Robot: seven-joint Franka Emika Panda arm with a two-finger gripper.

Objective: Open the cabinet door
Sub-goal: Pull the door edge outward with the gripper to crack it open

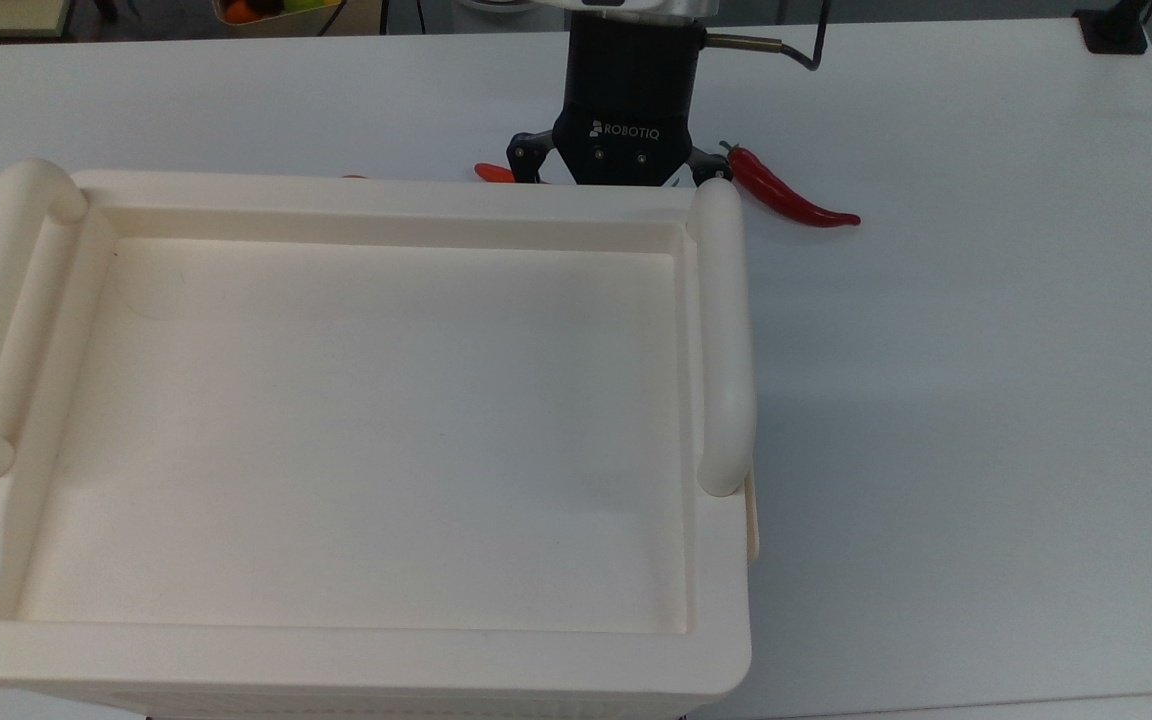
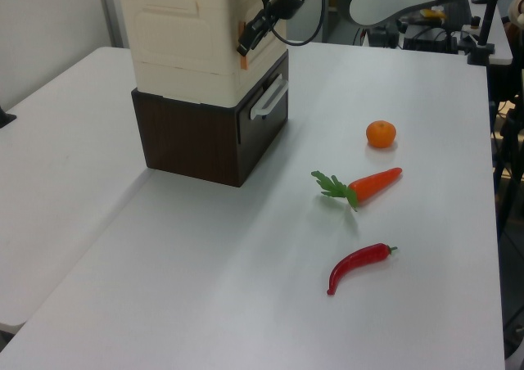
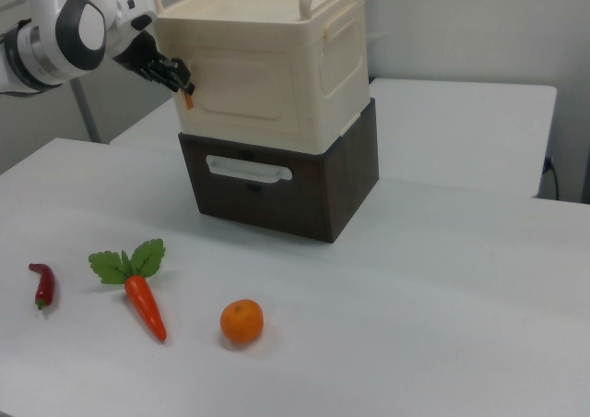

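Observation:
The cabinet is a cream box with a tray top and two tubular handles, standing on a dark brown drawer unit. The cabinet door is the flat panel on the face toward the carrot, and it lies flush with the box. A small orange tab sits at the door's edge on the right view's left. My gripper is right at that tab, against the door's edge. In the top view its black body sits just beyond the cabinet's far rim, tips hidden below.
A red chili, a carrot with green leaves and an orange lie on the white table in front of the door. The drawer unit has a pale handle. Clutter stands beyond the table's far edge.

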